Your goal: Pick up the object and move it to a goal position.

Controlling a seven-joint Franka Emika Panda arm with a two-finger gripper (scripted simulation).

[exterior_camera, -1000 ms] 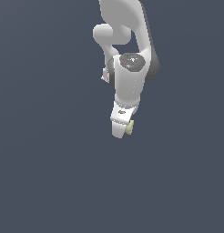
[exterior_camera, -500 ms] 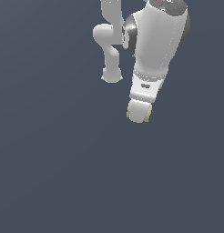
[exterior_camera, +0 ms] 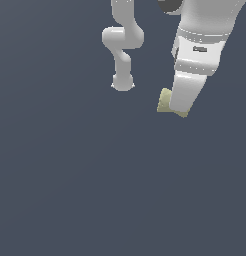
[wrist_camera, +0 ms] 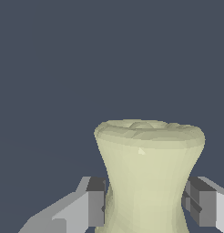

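The object (wrist_camera: 148,177) is a pale yellow-cream spool, narrow at the waist with a flared end. In the wrist view my gripper (wrist_camera: 145,205) is shut on its waist, one grey pad (wrist_camera: 96,202) on each side. In the exterior view the object (exterior_camera: 165,101) shows only as a pale edge behind the white fingers (exterior_camera: 185,95), high above the grey floor at the exterior view's upper right. My gripper (exterior_camera: 177,109) points down and is large in the view.
The arm's white links and base (exterior_camera: 122,82) stand at the exterior view's upper middle. A plain dark grey floor (exterior_camera: 95,190) fills both views. No goal marker shows.
The gripper with the object has moved up and toward the exterior view's right, and it looks much larger, closer to the camera. The grip has held.
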